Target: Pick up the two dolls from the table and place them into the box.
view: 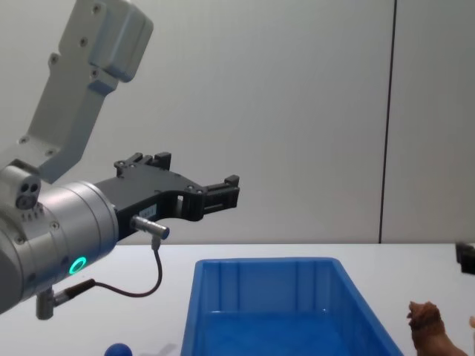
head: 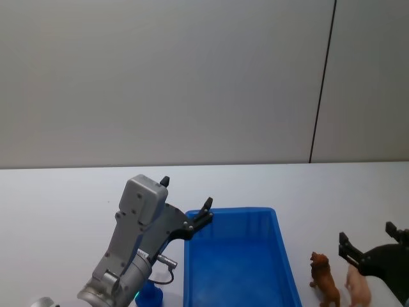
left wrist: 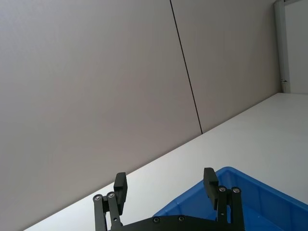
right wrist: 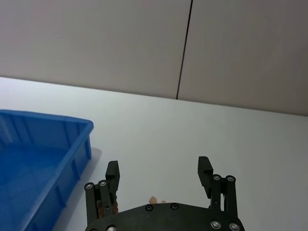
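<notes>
So here's where you're at: the white surface [head: 64,192] has the big blue box [head: 243,211] sitting in the middle, and what you can see of its inside looks empty, so I'd say nothing is done yet. Your left claw [head: 186,192] hangs up in the air over the box's far left corner, fingers spread apart and holding nothing. Your right claw [head: 366,233] is down low on the right side, also spread apart, right by the dolls but not clamped on either one. The brown lion doll [head: 324,278] stands on the surface just beside the box's right wall, and the pink doll [head: 359,284] is right next to it, closest to the right claw. There's also a little blue ball [view: 117,350] under the left arm; leave it alone. Both grabs and both drops are left.
</notes>
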